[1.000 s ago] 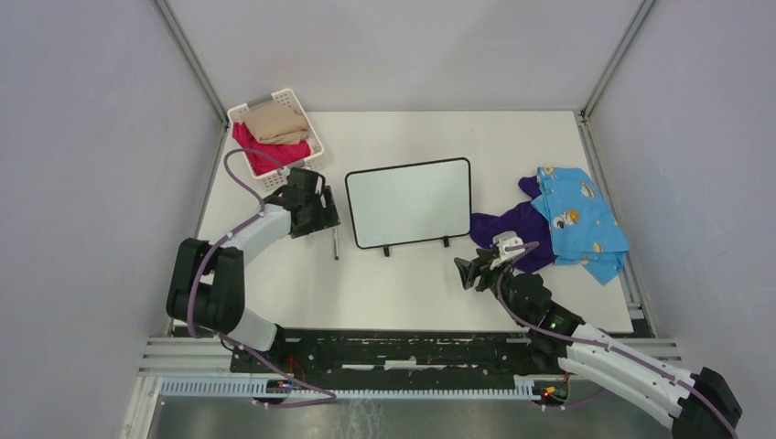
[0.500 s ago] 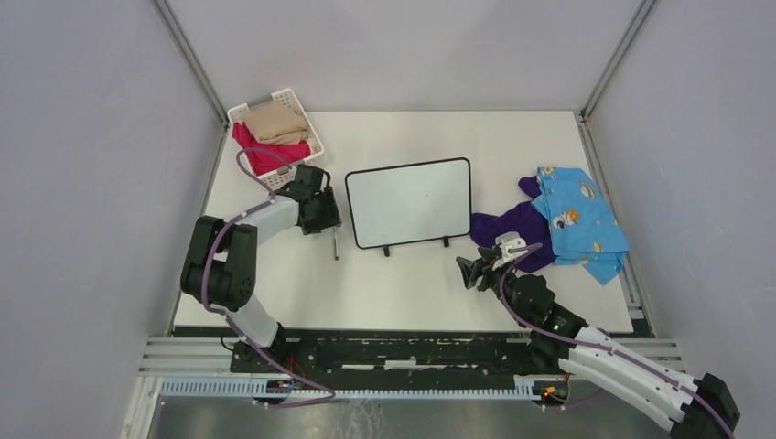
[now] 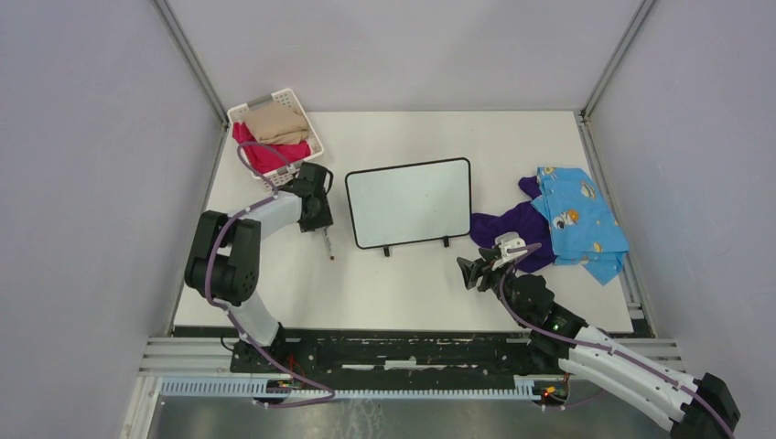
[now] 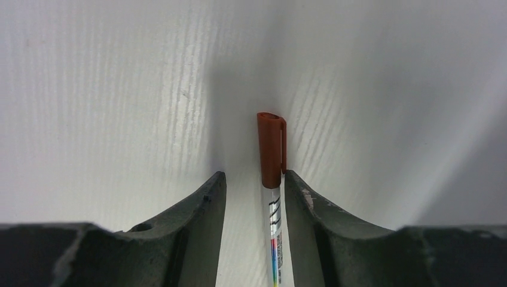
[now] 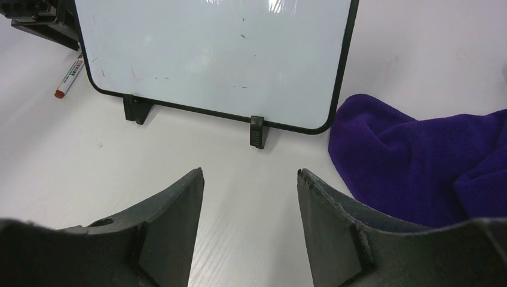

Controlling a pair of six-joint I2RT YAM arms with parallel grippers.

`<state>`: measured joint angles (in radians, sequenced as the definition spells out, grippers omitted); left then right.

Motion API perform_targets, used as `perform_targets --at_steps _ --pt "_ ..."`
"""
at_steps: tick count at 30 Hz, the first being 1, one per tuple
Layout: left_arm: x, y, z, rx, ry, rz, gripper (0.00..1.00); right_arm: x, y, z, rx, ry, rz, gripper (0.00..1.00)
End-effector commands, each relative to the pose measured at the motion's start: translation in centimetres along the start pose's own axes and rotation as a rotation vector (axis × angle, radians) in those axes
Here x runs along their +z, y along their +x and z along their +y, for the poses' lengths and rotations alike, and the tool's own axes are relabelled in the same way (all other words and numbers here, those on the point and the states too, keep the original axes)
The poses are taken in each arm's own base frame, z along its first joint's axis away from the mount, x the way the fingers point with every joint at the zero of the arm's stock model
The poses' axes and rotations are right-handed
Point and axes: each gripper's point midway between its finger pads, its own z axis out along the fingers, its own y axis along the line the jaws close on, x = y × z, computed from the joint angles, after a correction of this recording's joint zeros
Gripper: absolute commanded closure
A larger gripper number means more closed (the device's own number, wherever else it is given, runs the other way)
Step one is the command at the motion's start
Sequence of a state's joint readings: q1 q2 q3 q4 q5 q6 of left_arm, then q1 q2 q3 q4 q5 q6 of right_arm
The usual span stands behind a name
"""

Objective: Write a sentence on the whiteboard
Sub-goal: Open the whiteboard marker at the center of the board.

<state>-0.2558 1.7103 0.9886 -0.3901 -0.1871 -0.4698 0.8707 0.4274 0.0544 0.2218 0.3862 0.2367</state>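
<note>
Nearest, the right gripper (image 5: pixel 250 173) hovers with jaws apart, empty; further out the left gripper (image 4: pixel 251 176) straddles the capped pen (image 4: pixel 272 149) — one finger touches it, the other not, so no clamp yet; the whiteboard (image 3: pixel 409 201) sits just right of the pen, unwritten. Step: taking the pen; next it needs, I judge, a firm squeeze, then uncapping.

marker (image 4: pixel 272 173): barrel cut off below | whiteboard (image 5: pixel 215 54): top cropped
</note>
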Motion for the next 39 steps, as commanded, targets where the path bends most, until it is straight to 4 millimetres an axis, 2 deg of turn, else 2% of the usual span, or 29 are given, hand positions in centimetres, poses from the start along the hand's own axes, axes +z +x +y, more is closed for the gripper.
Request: perform_targets --at_steps 1,7,13,21,39 --pt "-0.8 -0.4 1.7 0.028 -0.083 -0.015 0.53 0.1 -2.2 0.2 0.009 0.006 -0.058 0.35" --pt "-1.8 -0.8 1.6 0.029 -0.073 -0.028 0.50 0.1 -2.3 0.2 0.013 0.002 -0.067 0.35" --pt "-1.5 -0.7 0.3 -0.002 -0.030 -0.015 0.50 0.1 -2.4 0.3 0.015 0.001 -0.065 0.35" --pt "-0.6 0.5 1.0 -0.001 -0.078 0.007 0.56 0.0 -2.4 0.1 0.013 0.007 -0.061 0.35" --pt "-0.1 1.6 1.8 -0.012 -0.106 0.021 0.70 0.0 -2.4 0.0 0.012 0.015 -0.060 0.35"
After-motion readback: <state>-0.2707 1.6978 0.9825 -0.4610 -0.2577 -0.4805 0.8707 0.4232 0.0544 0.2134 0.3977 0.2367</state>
